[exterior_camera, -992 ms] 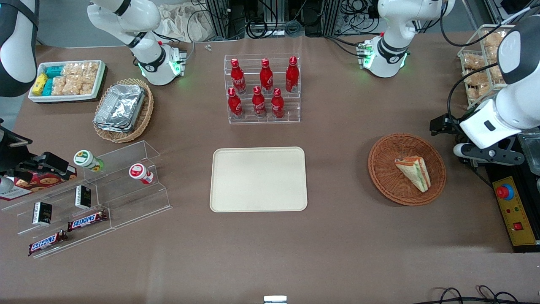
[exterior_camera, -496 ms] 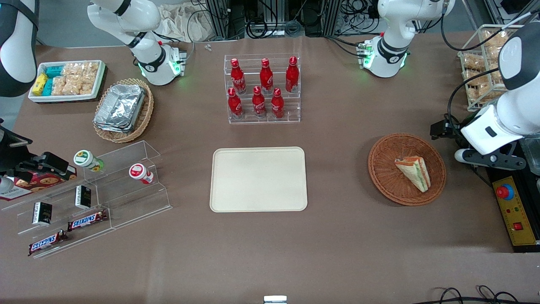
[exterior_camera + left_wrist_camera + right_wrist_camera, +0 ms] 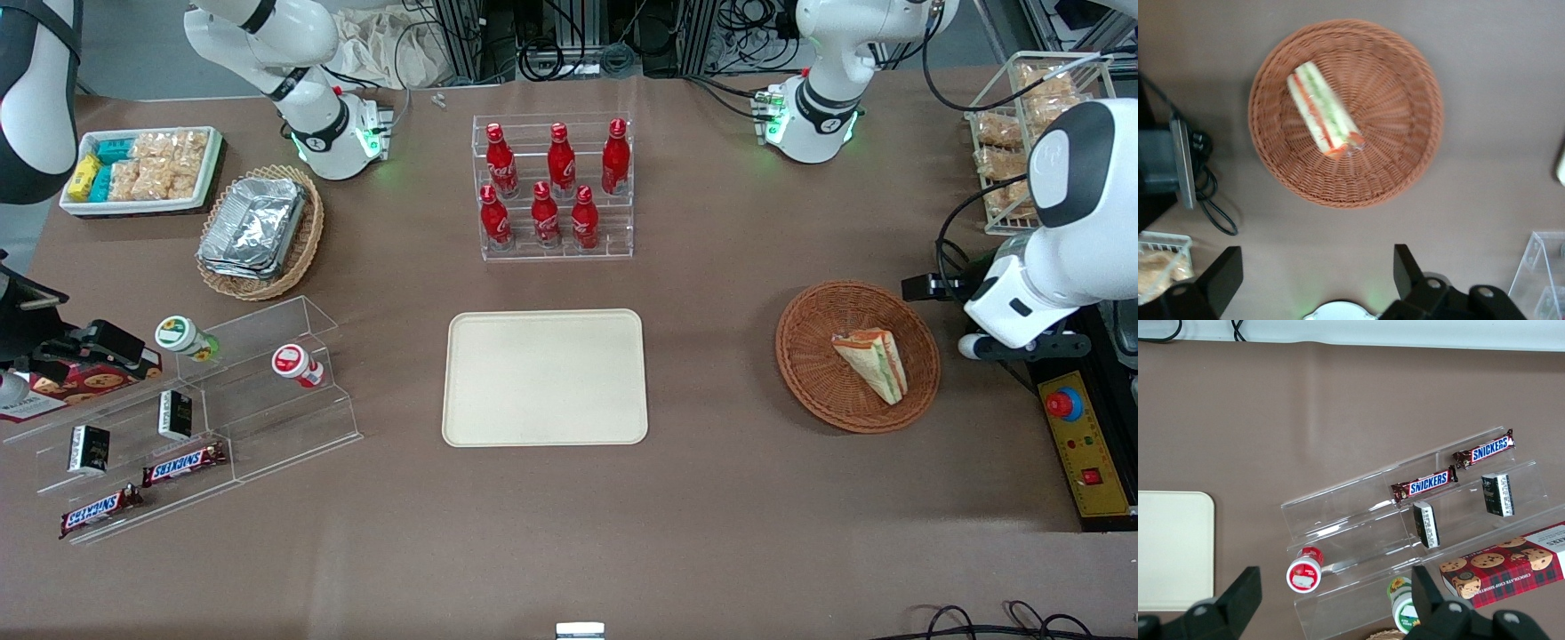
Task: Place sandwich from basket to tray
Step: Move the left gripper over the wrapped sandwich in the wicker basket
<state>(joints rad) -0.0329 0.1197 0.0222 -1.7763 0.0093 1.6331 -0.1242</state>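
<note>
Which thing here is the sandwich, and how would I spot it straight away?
Find the cream tray mid-table, then look toward the working arm's end for the round reddish-brown basket. The sandwich lies inside: a pale wedge with green and orange-pink filling, the basket's only content. The gripper hovers open off to its side.

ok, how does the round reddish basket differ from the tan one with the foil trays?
The reddish basket is round and holds one sandwich; the tan basket is oval and holds stacked foil trays. The reddish basket sits toward the working arm's end, the tan basket toward the parked arm's. The open tool hangs above the table beside the reddish basket. Both are shallow woven wicker.
</note>
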